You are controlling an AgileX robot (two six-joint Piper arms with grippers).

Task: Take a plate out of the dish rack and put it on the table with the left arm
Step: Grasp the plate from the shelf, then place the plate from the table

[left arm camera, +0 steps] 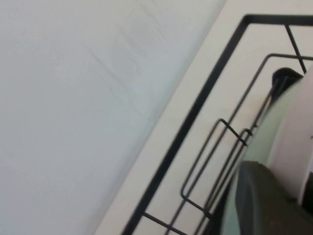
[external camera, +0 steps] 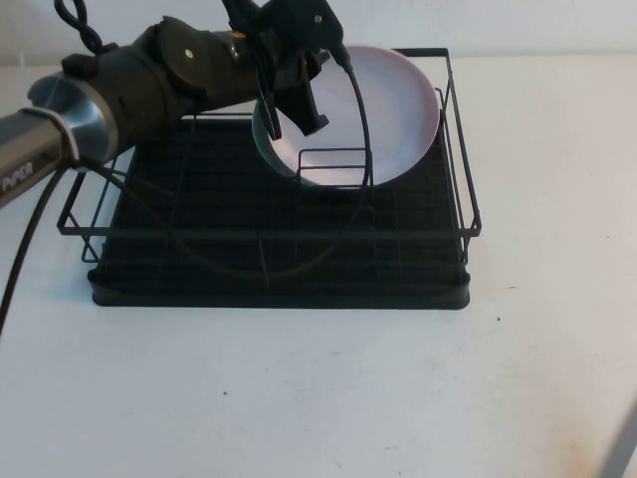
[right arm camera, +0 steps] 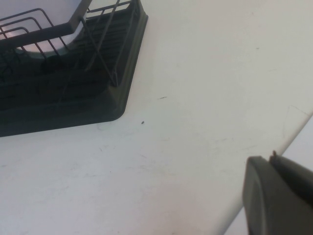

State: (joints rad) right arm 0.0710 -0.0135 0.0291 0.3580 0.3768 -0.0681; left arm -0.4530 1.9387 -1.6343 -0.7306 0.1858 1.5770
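The left arm [external camera: 119, 85] reaches in from the left edge of the high view, across the back left corner of the rack [external camera: 279, 239], its silver segment low at the edge and its black wrist further in. The left pincer [external camera: 289, 115] hangs at the upper left rim of the plate [external camera: 368, 110], with one finger [external camera: 307, 105] lying dark across the plate's pale face. The other finger seems to sit at the rim edge, but whether the pincer is clenched on the plate or released I cannot tell. A black cable loops from the wrist down in front of the plate and over the rack.

The plate stands tilted in the small wire holder [external camera: 333, 164] at the back of the rack, right of middle, its face towards the camera. Behind it a green plate [external camera: 267, 139] shows as a thin crescent at the left rim. In the left wrist view the green rim [left arm camera: 259, 142] and the pale plate [left arm camera: 293, 147] stand close together beside the rack's wires, with a dark finger [left arm camera: 264, 200] in the corner.

The rack sits on the surface [external camera: 318, 398], which spreads white around it on all sides.

At the right, the right pincer [right arm camera: 281, 196] shows only in its own wrist view, above the surface near its edge and well apart from the rack's corner [right arm camera: 122, 73]; its state cannot be told.
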